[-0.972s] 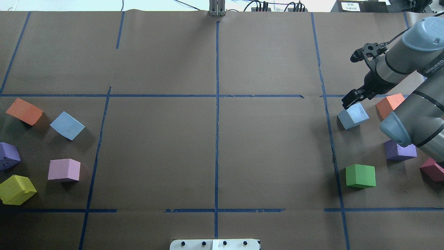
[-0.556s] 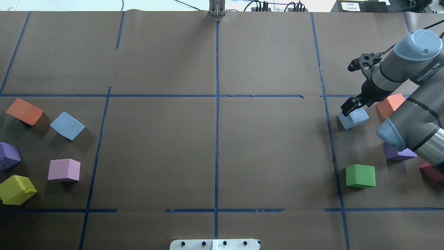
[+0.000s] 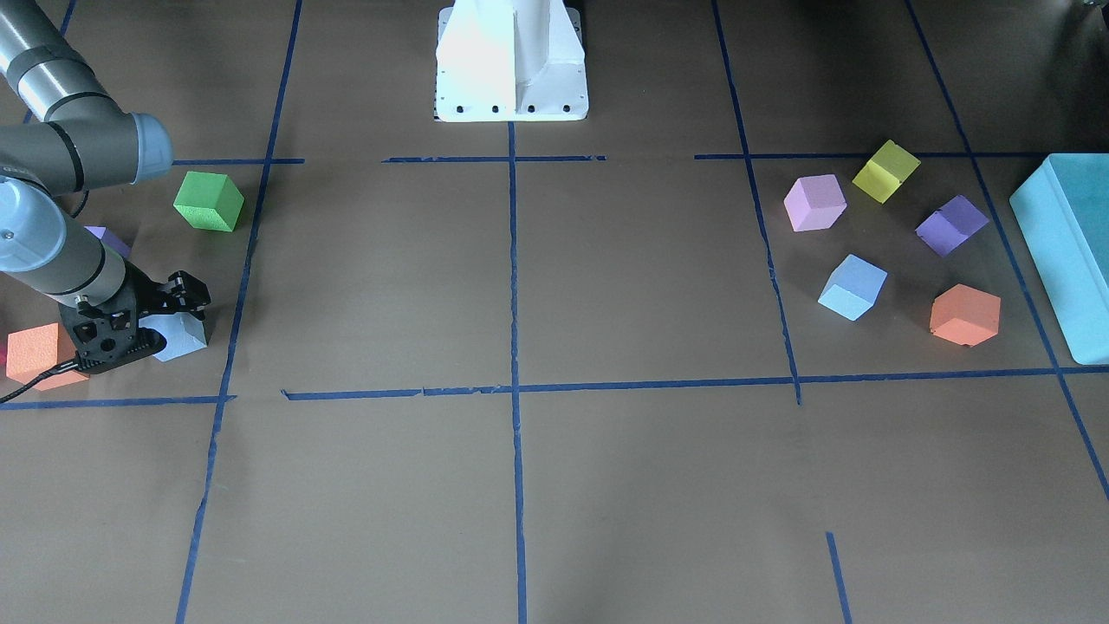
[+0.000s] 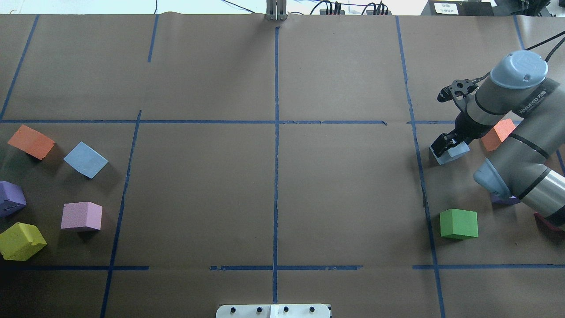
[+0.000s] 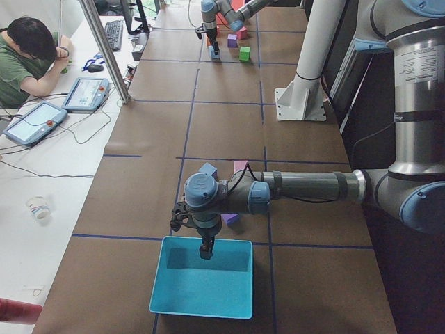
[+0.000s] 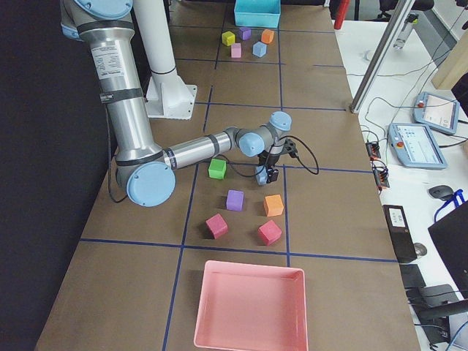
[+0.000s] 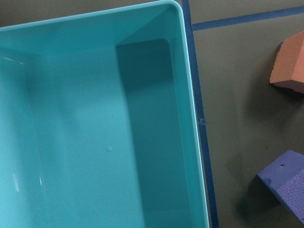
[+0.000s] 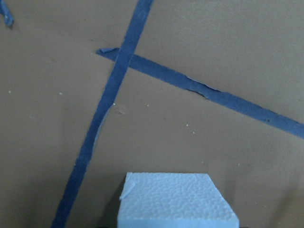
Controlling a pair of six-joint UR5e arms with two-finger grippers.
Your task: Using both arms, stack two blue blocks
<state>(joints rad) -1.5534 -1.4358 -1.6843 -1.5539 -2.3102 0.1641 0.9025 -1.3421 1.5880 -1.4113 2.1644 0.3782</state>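
Now, one pale sky-blue, pebbly foam cube (image 4: 457, 152) sits beneath the right gripper (image 4: 442, 145), which is open and not yet holding it; its twin (image 4: 85, 159) lies well apart on the robot's left. Left gripper (image 5: 206, 249): empty, whether open or closed unclear.

One pale blue foam cube (image 4: 455, 153) sits on the right side of the paper-covered table (image 4: 273, 66) under the right gripper (image 4: 445, 144), an orange foam cube (image 4: 496, 134) near it, while the other pale blue foam cube (image 4: 85, 159) lies well apart on the left side, near a second orange foam cube (image 4: 31, 141) and a pink foam cube (image 4: 81, 216).
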